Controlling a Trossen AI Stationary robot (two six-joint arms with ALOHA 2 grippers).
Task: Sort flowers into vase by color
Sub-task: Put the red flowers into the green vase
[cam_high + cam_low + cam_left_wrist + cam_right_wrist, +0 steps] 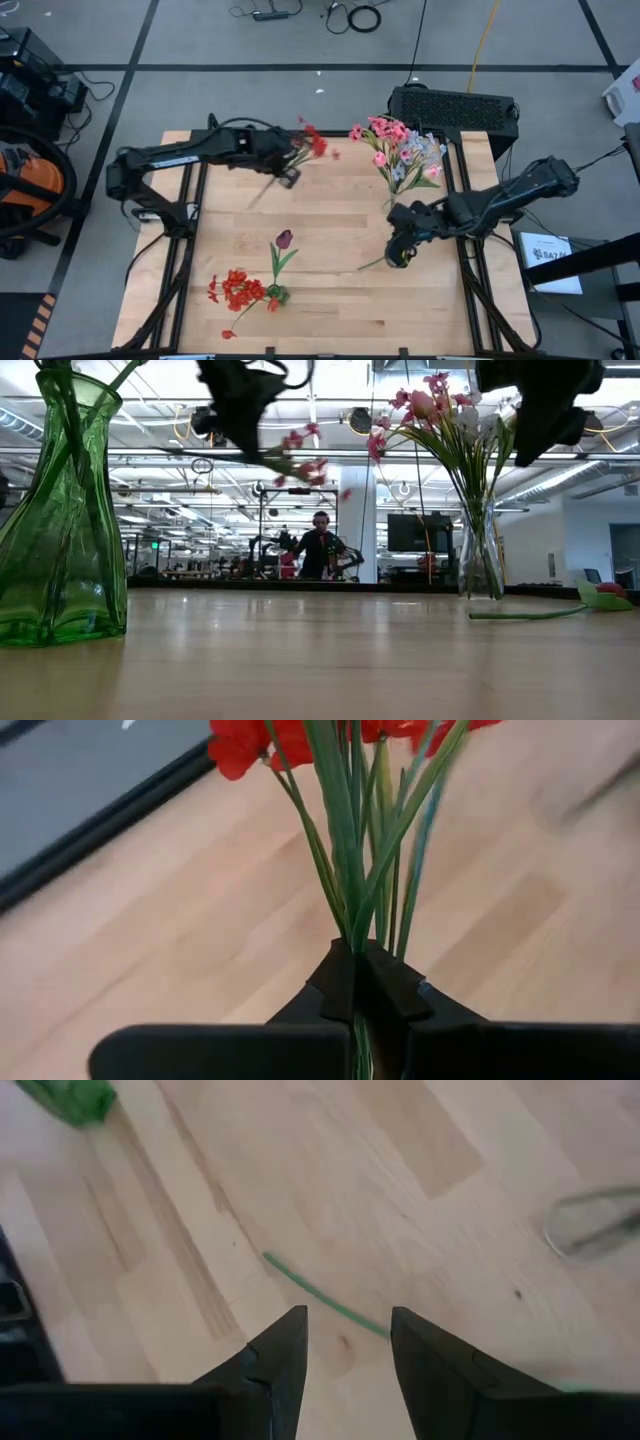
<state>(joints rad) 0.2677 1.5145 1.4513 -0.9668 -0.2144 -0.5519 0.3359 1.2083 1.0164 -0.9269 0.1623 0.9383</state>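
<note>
Red flowers [312,142], thin green plastic stalks bunched, sit upper centre of the high view, clamped in the left gripper [289,176]; long axis slants from blossoms upper right to stalk ends lower left. Right gripper [399,255], centre-right, half open, holds nothing, above a lone stem [325,1296] on the wood table [330,300].

So the left end effector [355,982] has its two dark fingers [330,985] pinched tight together on a bundle of thin green stems [355,870], which fan out a bit as they run away from the tips. At the far end of the stems you can see red blossoms [245,740], partly cut off by the frame edge. Below all that is the light wood desk [150,950], and off to one side past its dark edge there's grey floor [70,780].
</note>
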